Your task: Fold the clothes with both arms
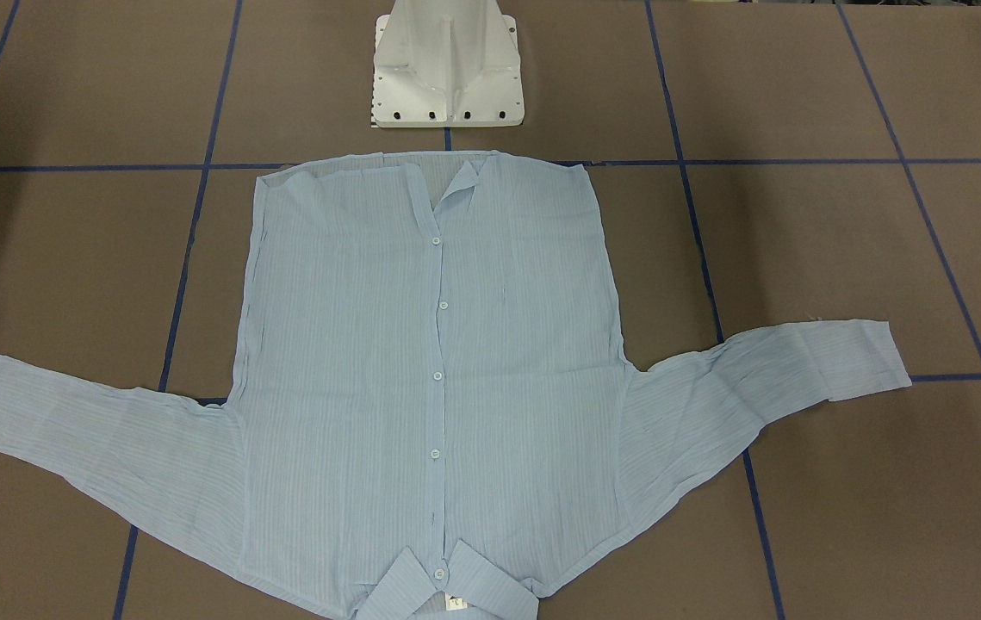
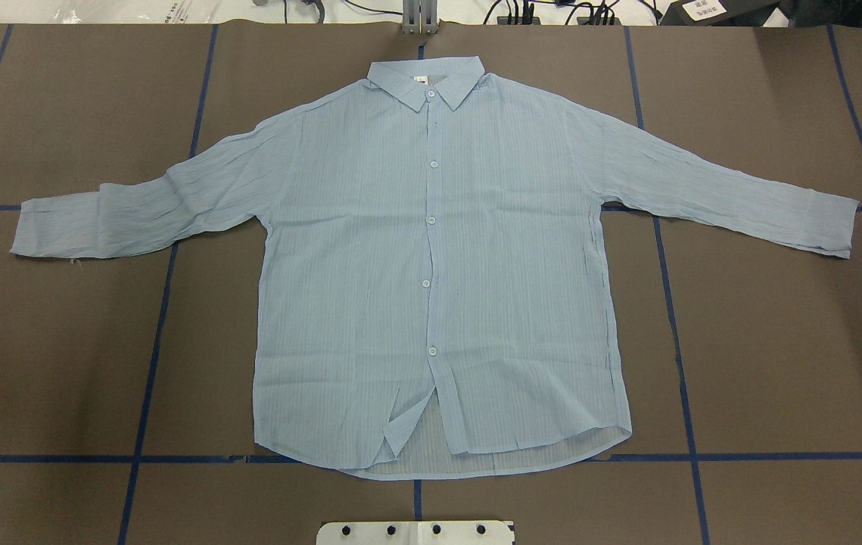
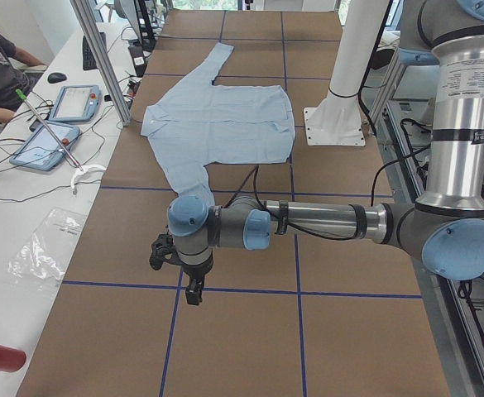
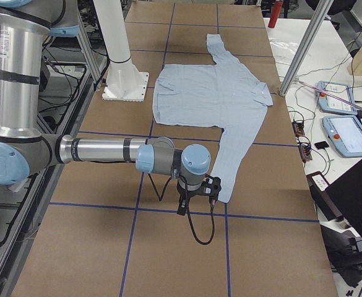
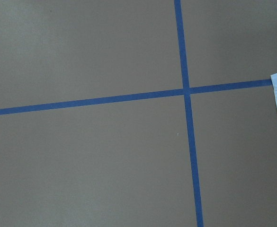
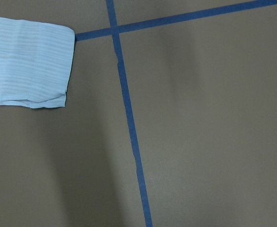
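Down at the jaws, cannot tell whether apart or together on left gripper point(image 3: 165, 255) or right gripper point(image 4: 210, 189). Hanging low over brown surface point(image 2: 779, 356), one near each cuff. Further out, looking at shirt point(image 2: 431, 250) spread flat, buttoned, sleeves wide, collar farthest from white pedestal point(image 2: 415, 532).

Shirt point(image 2: 438, 257) flat on table point(image 2: 779, 363)
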`<state>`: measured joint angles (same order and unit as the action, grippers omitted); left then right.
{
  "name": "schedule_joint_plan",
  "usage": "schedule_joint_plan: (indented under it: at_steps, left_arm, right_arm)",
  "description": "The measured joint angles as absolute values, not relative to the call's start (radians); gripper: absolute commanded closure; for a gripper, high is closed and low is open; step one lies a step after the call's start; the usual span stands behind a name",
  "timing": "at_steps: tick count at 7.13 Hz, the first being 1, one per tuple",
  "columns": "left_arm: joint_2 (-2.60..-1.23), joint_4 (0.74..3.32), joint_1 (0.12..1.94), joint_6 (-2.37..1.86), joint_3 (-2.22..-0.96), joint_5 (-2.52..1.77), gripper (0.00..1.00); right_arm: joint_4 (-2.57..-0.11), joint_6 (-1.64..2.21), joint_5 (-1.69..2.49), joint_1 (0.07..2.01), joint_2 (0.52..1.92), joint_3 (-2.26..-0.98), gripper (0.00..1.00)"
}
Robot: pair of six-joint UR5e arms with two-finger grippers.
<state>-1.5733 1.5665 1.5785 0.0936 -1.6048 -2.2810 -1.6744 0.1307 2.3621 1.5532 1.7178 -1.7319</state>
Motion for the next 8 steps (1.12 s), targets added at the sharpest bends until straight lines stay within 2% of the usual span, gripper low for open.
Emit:
schedule_joint_plan:
  at_steps: [5, 8]
  left_arm:
    - [-1.602, 1.573, 1.577, 0.101, -1.606, -2.280, 0.00]
    - [-1.670, 1.627, 1.578, 0.102, -1.611, -2.279, 0.00]
  right_arm:
    - [-1.645, 0.133, 2.368, 1.552, 1.706, -1.728, 0.00]
    - [-1.501, 0.140, 2.377, 1.551, 1.695, -1.689, 0.00]
